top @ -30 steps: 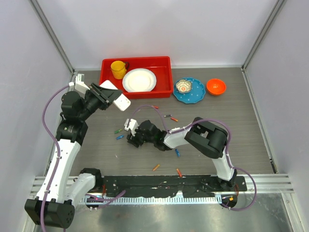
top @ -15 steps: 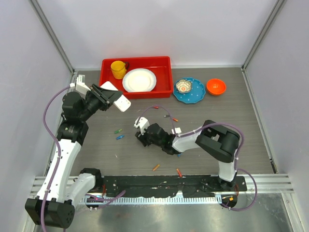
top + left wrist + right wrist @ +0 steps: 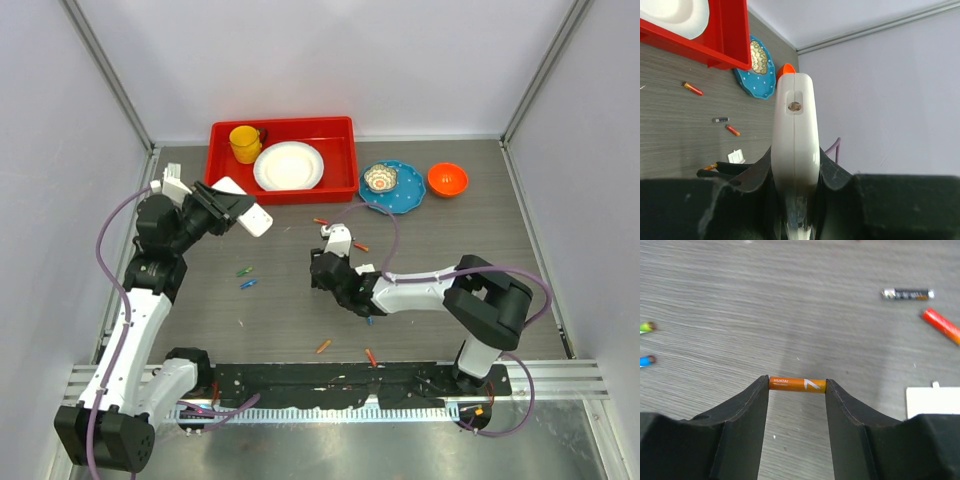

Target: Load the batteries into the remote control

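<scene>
The white remote control (image 3: 248, 214) (image 3: 795, 125) is held up off the table at the left, edge-on between the fingers of my left gripper (image 3: 222, 210) (image 3: 795, 167), which is shut on it. Near the table's middle, my right gripper (image 3: 320, 272) (image 3: 797, 385) is shut on an orange battery (image 3: 797, 384), gripped end to end between its fingertips above the wood. Loose batteries lie around: green (image 3: 243, 271) and blue (image 3: 248, 284) to the left, dark (image 3: 907, 293) and red (image 3: 941, 325) farther off, orange (image 3: 323, 346) and red (image 3: 371, 357) near the front.
A red tray (image 3: 345, 128) at the back holds a yellow cup (image 3: 244, 143) and a white plate (image 3: 289, 166). A blue plate (image 3: 405, 198) with a small bowl and an orange bowl (image 3: 447, 179) stand to its right. A small flat white piece (image 3: 932, 402) lies beside my right gripper.
My right arm has swung to the right across the table, carrying the orange battery. The left arm with the remote has shifted only slightly.
</scene>
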`<move>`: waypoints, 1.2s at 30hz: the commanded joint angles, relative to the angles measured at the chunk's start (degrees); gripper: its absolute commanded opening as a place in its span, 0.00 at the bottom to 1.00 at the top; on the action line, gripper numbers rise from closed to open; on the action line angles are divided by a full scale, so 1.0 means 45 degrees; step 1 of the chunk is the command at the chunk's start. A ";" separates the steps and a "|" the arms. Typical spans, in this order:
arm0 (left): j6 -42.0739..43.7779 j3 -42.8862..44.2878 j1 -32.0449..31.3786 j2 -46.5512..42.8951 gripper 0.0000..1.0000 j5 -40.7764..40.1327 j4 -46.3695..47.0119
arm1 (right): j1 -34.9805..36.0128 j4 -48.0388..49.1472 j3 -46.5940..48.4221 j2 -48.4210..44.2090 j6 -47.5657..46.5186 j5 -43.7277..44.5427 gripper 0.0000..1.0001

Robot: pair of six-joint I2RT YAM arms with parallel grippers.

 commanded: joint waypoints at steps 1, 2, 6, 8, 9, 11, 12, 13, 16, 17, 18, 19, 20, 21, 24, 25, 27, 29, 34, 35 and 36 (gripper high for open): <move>-0.0020 0.0021 0.0034 -0.0220 0.00 -0.0138 0.0792 | 0.0457 -0.2515 0.0596 0.0053 0.3298 0.2009 0.28; 0.0000 -0.0037 0.0034 -0.0259 0.00 -0.0157 0.0792 | 0.0536 -0.2868 0.0615 0.0053 0.3687 0.2226 0.26; 0.0039 -0.0233 0.0015 -0.0318 0.00 -0.0216 0.0811 | 0.0713 -0.4587 0.1121 0.0247 0.5290 0.2541 0.21; 0.0020 -0.0350 -0.0005 -0.0318 0.00 -0.0235 0.0811 | 0.0848 -0.5349 0.1569 0.0521 0.5564 0.2598 0.25; 0.0000 -0.0389 -0.0005 -0.0337 0.00 -0.0235 0.0772 | 0.0907 -0.5642 0.1707 0.0638 0.5837 0.2599 0.28; 0.0000 -0.0467 -0.0005 -0.0357 0.00 -0.0255 0.0753 | 0.1005 -0.6131 0.2000 0.0911 0.5956 0.2463 0.35; 0.0020 -0.0487 -0.0005 -0.0396 0.00 -0.0294 0.0714 | 0.1102 -0.6210 0.2079 0.0970 0.5995 0.2405 0.40; 0.0039 -0.0487 -0.0005 -0.0435 0.00 -0.0294 0.0694 | 0.1161 -0.6385 0.2118 0.1029 0.6131 0.2385 0.43; 0.0078 -0.0546 -0.0005 -0.0474 0.00 -0.0313 0.0597 | 0.1220 -0.6698 0.2294 0.1224 0.6230 0.2248 0.52; 0.0078 -0.0585 -0.0005 -0.0474 0.00 -0.0294 0.0616 | 0.1221 -0.6777 0.2333 0.1263 0.6211 0.2248 0.56; 0.0078 -0.0604 -0.0024 -0.0494 0.00 -0.0313 0.0616 | 0.1221 -0.6835 0.2392 0.1225 0.6211 0.2267 0.58; 0.0059 -0.0624 -0.0024 -0.0475 0.00 -0.0256 0.0635 | 0.1221 -0.6933 0.2431 0.1186 0.6172 0.2267 0.60; 0.0039 -0.0643 -0.0024 -0.0474 0.00 -0.0236 0.0693 | 0.1221 -0.6934 0.2567 0.1089 0.5920 0.2229 0.65; 0.0020 -0.0663 -0.0024 -0.0455 0.00 -0.0236 0.0675 | 0.1221 -0.7011 0.2665 0.1049 0.5724 0.2209 0.67; -0.0019 -0.0683 -0.0024 -0.0474 0.00 -0.0197 0.0578 | 0.1201 -0.7576 0.3328 0.0816 0.4865 0.2169 0.76; -0.0019 -0.0683 -0.0024 -0.0494 0.00 -0.0177 0.0557 | 0.1220 -0.7752 0.3465 0.0660 0.4534 0.2189 0.77; 0.0039 -0.0683 -0.0024 -0.0552 0.00 -0.0119 0.0538 | 0.1221 -0.7638 0.3642 0.0328 0.2863 0.2111 0.80; 0.0078 -0.0741 -0.0024 -0.0669 0.00 -0.0080 0.0538 | 0.1201 -0.6996 0.3643 -0.0179 0.1024 0.1549 0.80; 0.0137 -0.1092 -0.0005 -0.0942 0.00 0.0057 0.0557 | 0.0695 -0.4649 0.2082 -0.1858 -0.5731 -0.1730 0.70; 0.0176 -0.1209 -0.0024 -0.1001 0.00 0.0019 0.0519 | 0.0423 -0.4765 0.1770 -0.2364 -0.6342 -0.2684 0.67; 0.0234 -0.1287 -0.0024 -0.1098 0.00 0.0018 0.0421 | -0.0122 -0.4978 0.1632 -0.2543 -0.6754 -0.4531 0.66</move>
